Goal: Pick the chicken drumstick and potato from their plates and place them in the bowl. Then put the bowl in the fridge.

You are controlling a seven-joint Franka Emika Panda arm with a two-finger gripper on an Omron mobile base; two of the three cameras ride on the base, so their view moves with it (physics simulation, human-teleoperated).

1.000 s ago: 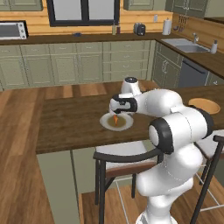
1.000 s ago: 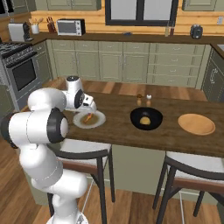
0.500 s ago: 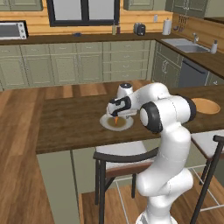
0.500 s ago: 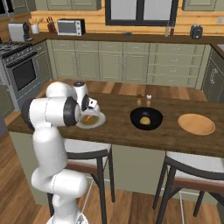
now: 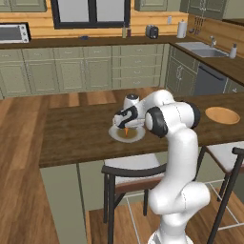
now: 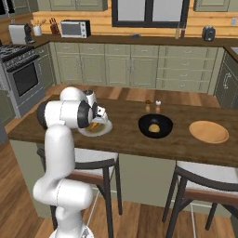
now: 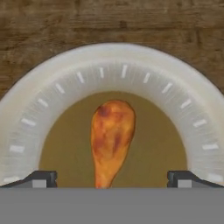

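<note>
The chicken drumstick [image 7: 111, 142] is laid on the brownish centre of the pale plate [image 7: 39, 94], thick end away from the hand, thin bone end pointed toward it. It is framed between the two dark fingertips [image 7: 41, 178], so the gripper [image 7: 111, 180] is held spread wide and empty, a finger on either side of the narrow end, presumably so that it can be closed across the meat. The plate is set on the wooden worktop [image 6: 125, 139] near its edge. Further along, the potato [image 6: 154, 127] is seen already inside the black bowl [image 6: 155, 126], and the tan plate [image 6: 208, 131] is left bare beyond.
</note>
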